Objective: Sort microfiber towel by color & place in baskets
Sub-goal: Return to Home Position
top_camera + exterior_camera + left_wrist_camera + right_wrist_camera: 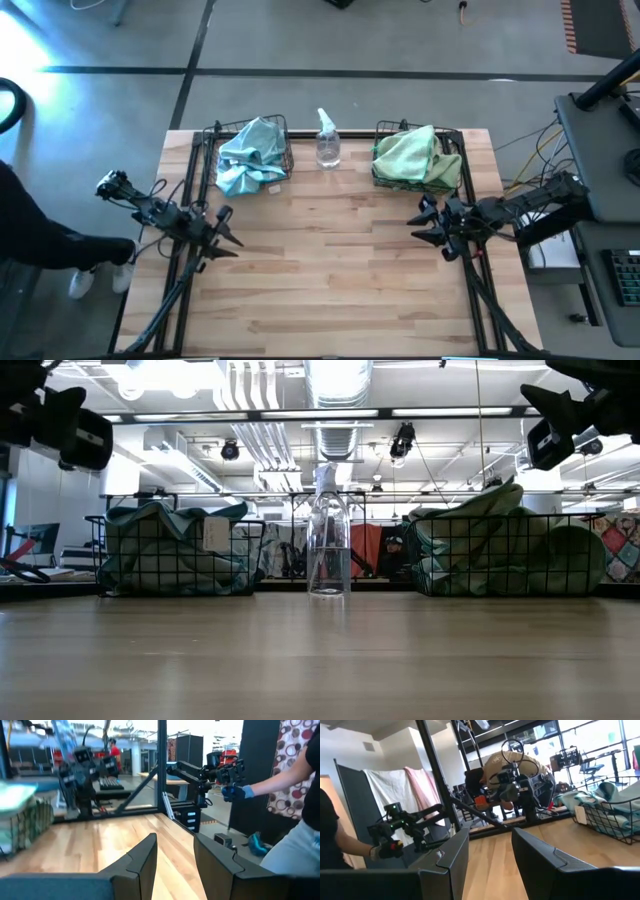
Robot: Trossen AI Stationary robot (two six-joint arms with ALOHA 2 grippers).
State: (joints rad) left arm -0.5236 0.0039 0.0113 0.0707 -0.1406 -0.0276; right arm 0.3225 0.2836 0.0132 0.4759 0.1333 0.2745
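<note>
Light blue towels [250, 155] fill the left black wire basket [283, 160] at the table's far side; one corner hangs over its near rim. Pale yellow-green towels [410, 153] are heaped in the right basket [455, 170]. In the low view the blue pile [165, 545] and the green pile [500, 550] bulge above the basket rims. My left gripper [228, 232] hovers open over the table's left part. My right gripper [422, 225] hovers open over the right part. Both are empty and point toward the table's middle.
A clear spray bottle [327, 140] stands upright between the baskets at the far edge. Bare wood lies between the two grippers and toward the near edge. Black frame rails [190, 270] run along the table's sides. A person [295, 805] stands beyond the table's left edge.
</note>
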